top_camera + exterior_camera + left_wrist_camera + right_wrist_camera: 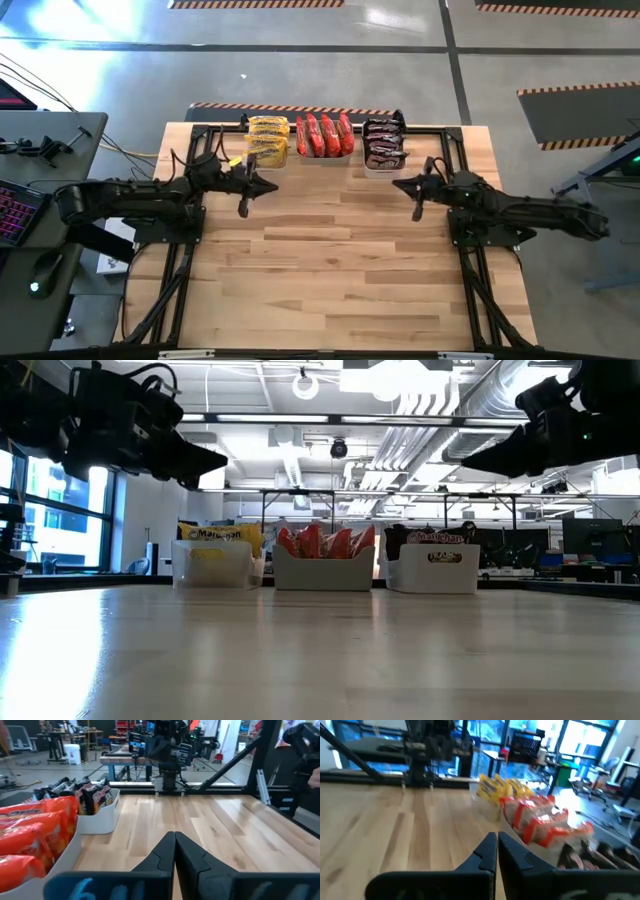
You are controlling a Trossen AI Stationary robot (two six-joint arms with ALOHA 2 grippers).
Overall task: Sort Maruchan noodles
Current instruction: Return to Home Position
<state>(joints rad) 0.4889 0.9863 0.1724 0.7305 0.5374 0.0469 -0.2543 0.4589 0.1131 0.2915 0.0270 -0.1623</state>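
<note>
The noodle packets stand on edge in three white tubs along the table's far edge: yellow packets (268, 139) in the left tub, red-orange packets (324, 135) in the middle one, dark brown packets (384, 143) in the right one. The low view shows the same row: yellow (213, 533), red-orange (324, 541), dark (432, 537). My left gripper (274, 186) hovers above the table just near of the yellow tub, shut and empty (175, 840). My right gripper (396, 183) hovers near of the dark tub, shut and empty (497, 840).
A black metal frame (455, 140) runs around the table's far and side edges. The wooden tabletop (330, 270) spreads toward the near edge in front of both grippers. A desk with a keyboard (15, 210) stands left of the table.
</note>
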